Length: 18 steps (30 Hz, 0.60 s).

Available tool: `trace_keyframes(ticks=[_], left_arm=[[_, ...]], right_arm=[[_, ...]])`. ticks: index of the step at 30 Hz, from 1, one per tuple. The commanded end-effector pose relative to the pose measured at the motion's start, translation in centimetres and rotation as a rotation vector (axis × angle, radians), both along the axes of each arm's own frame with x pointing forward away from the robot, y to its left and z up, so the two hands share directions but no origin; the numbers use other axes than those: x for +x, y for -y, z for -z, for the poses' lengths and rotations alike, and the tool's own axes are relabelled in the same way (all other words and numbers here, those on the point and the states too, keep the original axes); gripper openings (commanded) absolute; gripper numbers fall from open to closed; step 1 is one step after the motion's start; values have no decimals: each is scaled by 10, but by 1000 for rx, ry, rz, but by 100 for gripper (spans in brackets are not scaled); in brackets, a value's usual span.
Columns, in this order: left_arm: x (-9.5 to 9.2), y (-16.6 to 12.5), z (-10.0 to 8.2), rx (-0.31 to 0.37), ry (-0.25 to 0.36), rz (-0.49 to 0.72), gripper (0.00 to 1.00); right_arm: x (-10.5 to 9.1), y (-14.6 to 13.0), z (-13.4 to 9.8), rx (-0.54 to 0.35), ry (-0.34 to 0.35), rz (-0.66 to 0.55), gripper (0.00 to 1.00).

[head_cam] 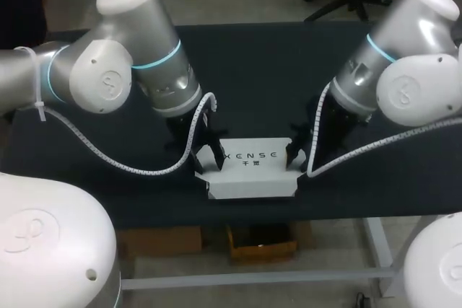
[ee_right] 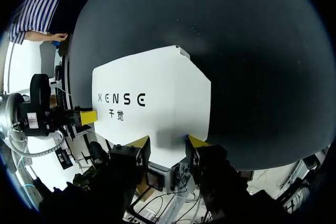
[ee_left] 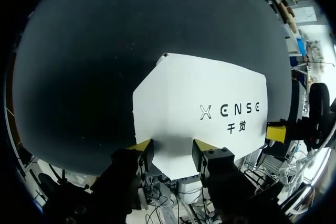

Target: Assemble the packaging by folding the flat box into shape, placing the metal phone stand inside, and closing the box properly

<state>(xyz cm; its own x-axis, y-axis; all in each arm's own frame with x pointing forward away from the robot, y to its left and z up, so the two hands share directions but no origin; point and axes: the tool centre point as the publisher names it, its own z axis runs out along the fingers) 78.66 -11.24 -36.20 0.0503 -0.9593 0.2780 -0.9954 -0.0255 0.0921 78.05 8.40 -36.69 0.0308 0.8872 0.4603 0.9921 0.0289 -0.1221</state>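
The white cardboard box (head_cam: 249, 171) lies partly folded, printed side up, near the front edge of the black table (head_cam: 253, 70). My left gripper (head_cam: 204, 153) stands at its left end and my right gripper (head_cam: 296, 151) at its right end. In the left wrist view the left gripper (ee_left: 172, 149) is open, with its yellow tips down at the box (ee_left: 210, 93) panel and white card showing across the gap. The right gripper (ee_right: 167, 142) stands the same way over the box (ee_right: 152, 98). I cannot tell whether the tips touch the card. No metal phone stand is in view.
The black table stretches behind and to both sides of the box. Its front edge (head_cam: 245, 216) runs just in front of the box. White cable spirals (head_cam: 108, 155) hang from both arms close to the table top.
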Motion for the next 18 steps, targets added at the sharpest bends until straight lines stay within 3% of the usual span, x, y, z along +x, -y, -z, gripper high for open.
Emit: trace_keyframes(ticks=[1,18], left_arm=[[0,3,1,9,8,-5,48],[0,1,6,3,38,-10,48]], right_arm=[[-1,1,2,-3,3,12,42],[9,0,9,-2,3,43,41]])
